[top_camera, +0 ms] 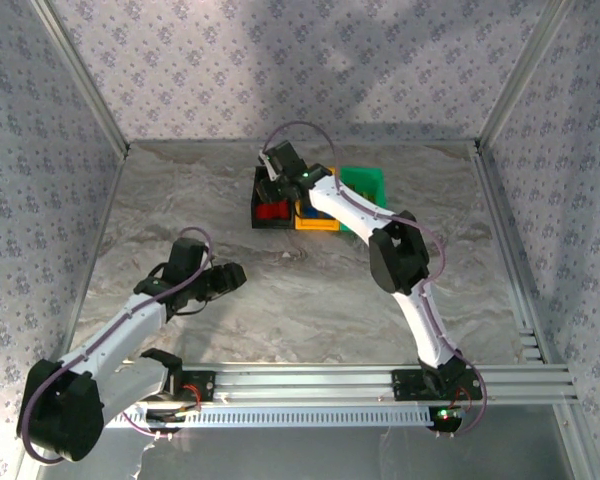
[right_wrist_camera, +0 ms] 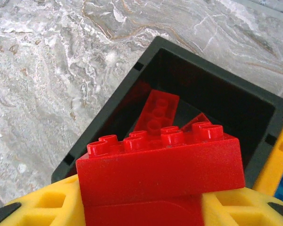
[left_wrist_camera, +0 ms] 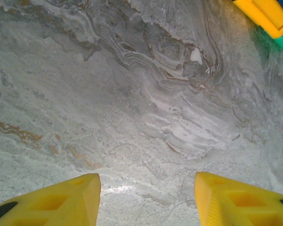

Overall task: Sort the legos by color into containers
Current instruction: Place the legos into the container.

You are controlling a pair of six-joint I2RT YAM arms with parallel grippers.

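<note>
Two arms out, posed unalike. Left arm [top_camera: 130, 320] runs from its base at 7 o'clock toward 1 o'clock and bends low over the desk [top_camera: 310, 290]. The left fingers [left_wrist_camera: 56, 202] are spread apart, released, with bare marbled surface between them.

Right arm [top_camera: 405, 260] rises from its base at 5 o'clock, folds at the elbow and stretches toward 11 o'clock, its wrist over the row of bins at 12 o'clock of the desk.

Right fingers [right_wrist_camera: 37, 212] are clenched on a red brick [right_wrist_camera: 160, 165], grasped by its sides and carried level, studs up, above the near rim of the black bin [right_wrist_camera: 108, 117]. The brick is opaque red with two rows of round studs on top. Its front face is matte and faintly grainy.

Inside the black bin lie more red bricks [right_wrist_camera: 155, 110], one long piece angled toward 1 o'clock. The orange-yellow bin [right_wrist_camera: 278, 160] touches it at 3 o'clock. The green bin [top_camera: 365, 185] is last in the row.
</note>
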